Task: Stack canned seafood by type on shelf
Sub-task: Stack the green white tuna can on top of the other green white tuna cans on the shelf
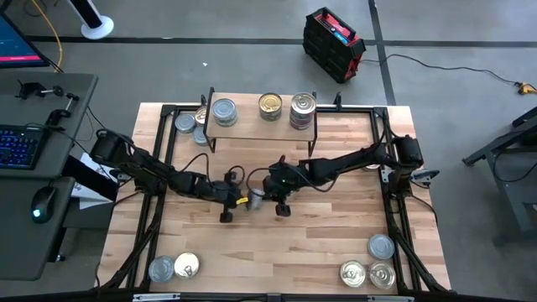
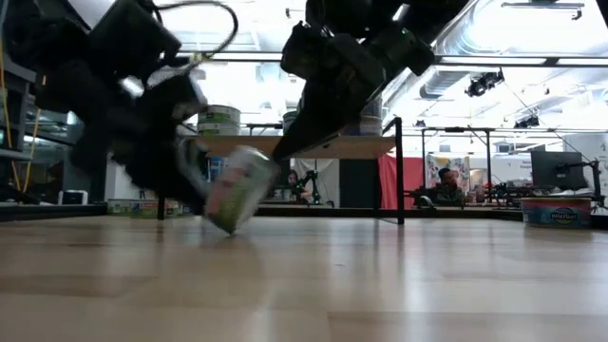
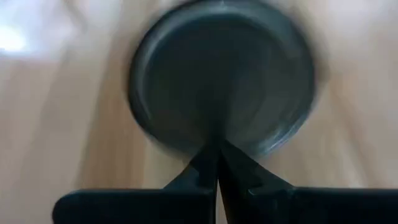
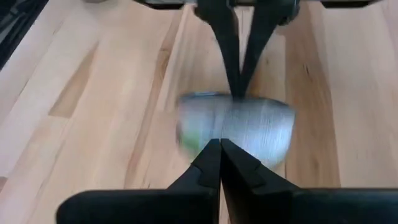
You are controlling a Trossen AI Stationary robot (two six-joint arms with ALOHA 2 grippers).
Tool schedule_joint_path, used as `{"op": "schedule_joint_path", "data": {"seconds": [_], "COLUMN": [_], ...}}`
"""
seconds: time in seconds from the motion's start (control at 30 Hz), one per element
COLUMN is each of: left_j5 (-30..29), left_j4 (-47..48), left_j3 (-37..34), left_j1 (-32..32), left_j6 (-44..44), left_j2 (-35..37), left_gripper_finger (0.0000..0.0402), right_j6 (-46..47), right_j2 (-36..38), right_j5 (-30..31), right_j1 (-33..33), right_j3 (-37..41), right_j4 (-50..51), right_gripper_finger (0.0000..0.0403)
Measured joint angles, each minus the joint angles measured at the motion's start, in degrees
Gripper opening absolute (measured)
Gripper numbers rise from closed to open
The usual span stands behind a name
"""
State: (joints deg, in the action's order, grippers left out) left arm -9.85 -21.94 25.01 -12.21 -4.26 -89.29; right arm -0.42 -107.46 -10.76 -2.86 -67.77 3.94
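Where the two dark arms meet at mid-table, a short round metal tin with a green-and-white label (image 1: 255, 196) sits between the left gripper (image 1: 236, 195) and the right gripper (image 1: 270, 190). In the low view the tin (image 2: 237, 188) is tipped on its edge, one rim touching the light wood tabletop (image 1: 319, 243), the other lifted. Left wrist view: the tin's grey end (image 3: 222, 74) faces the gripper, whose two fingers (image 3: 215, 168) are pressed together, holding nothing. Right wrist view: its fingers (image 4: 217, 163) likewise closed tip to tip, the tin's labelled side (image 4: 235, 127) just past them, and the left arm's closed fingers on the tin's far side. The small light-wood rack on thin black legs (image 1: 252, 124) stands at the far edge and carries three sets of tins: a silver-lidded one (image 1: 224, 111), a gold-lidded one (image 1: 270, 105), a silver stack (image 1: 302, 109). More tins (image 1: 186, 124) lie beside the rack's left end. Near left corner: a silver and a gold tin (image 1: 174, 268). Near right corner: three tins (image 1: 371, 264). The wide middle and near strip of board lies open around both grippers.
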Motion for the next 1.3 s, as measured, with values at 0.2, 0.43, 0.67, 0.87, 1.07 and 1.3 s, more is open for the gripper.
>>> {"op": "schedule_joint_path", "data": {"seconds": [0.2,0.43,0.67,0.87,1.07,1.3], "left_j5": [-0.6,-0.9,-1.2,-4.4,-7.2,-7.6], "left_j4": [-0.3,-4.0,-5.5,-9.9,-10.9,-11.0], "left_j3": [-0.1,-0.1,-0.1,0.6,3.1,6.1], "left_j1": [-0.3,-2.4,-3.3,-3.3,-3.1,-3.1], "left_j6": [-2.8,-5.6,-7.2,-7.6,-7.6,-7.6], "left_j2": [-1.6,-4.4,-4.8,-4.7,-4.7,-4.7], "left_gripper_finger": [0.0,0.0,0.0,0.0,0.0,0.0], "right_j6": [0.2,0.5,0.1,0.0,0.2,0.1], "right_j2": [0.0,0.4,0.4,0.4,-1.2,-2.3], "right_j5": [0.0,0.6,1.7,1.7,2.1,1.7], "right_j1": [-0.3,-0.3,-0.3,-0.2,-0.1,-0.4], "right_j3": [0.0,0.0,0.0,0.0,0.0,0.0], "right_j4": [-1.8,-0.5,6.2,5.7,3.7,3.2], "right_gripper_finger": [0.0,0.0,0.0,0.0,0.0,0.0]}}
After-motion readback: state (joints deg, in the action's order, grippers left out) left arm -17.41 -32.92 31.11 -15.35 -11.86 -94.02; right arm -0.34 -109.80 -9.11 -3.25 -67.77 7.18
